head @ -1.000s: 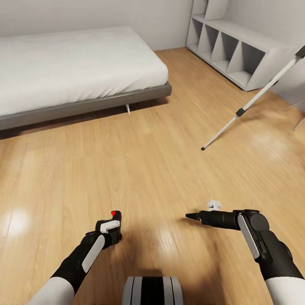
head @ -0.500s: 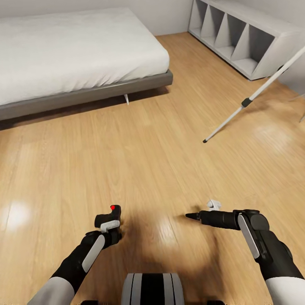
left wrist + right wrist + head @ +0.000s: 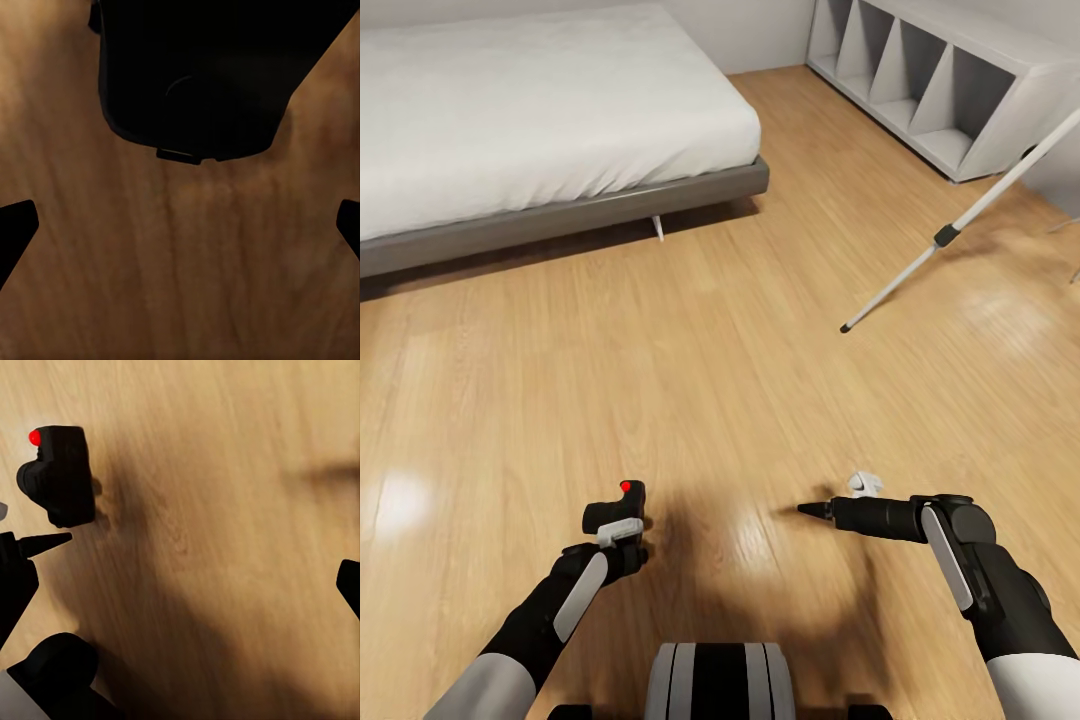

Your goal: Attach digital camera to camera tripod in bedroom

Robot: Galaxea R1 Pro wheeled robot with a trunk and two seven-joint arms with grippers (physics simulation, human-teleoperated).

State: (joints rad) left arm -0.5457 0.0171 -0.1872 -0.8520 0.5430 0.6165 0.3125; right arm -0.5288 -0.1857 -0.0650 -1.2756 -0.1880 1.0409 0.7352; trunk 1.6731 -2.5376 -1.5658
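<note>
Left claw (image 3: 625, 533) spread wide, clamped on nothing. Sits low over the wood floor (image 3: 710, 350) with the digital camera (image 3: 615, 512) just past its fingertips at 12 o'clock, apparently lying on the boards, red dot up. Right claw (image 3: 830, 503) likewise apart and empty, pointing toward 9 o'clock, probably kept free for steadying. Out at 2 o'clock, well apart, one camera tripod (image 3: 950, 235) leg slanting down. Grey-framed bed (image 3: 560, 210) at 11 o'clock.
</note>
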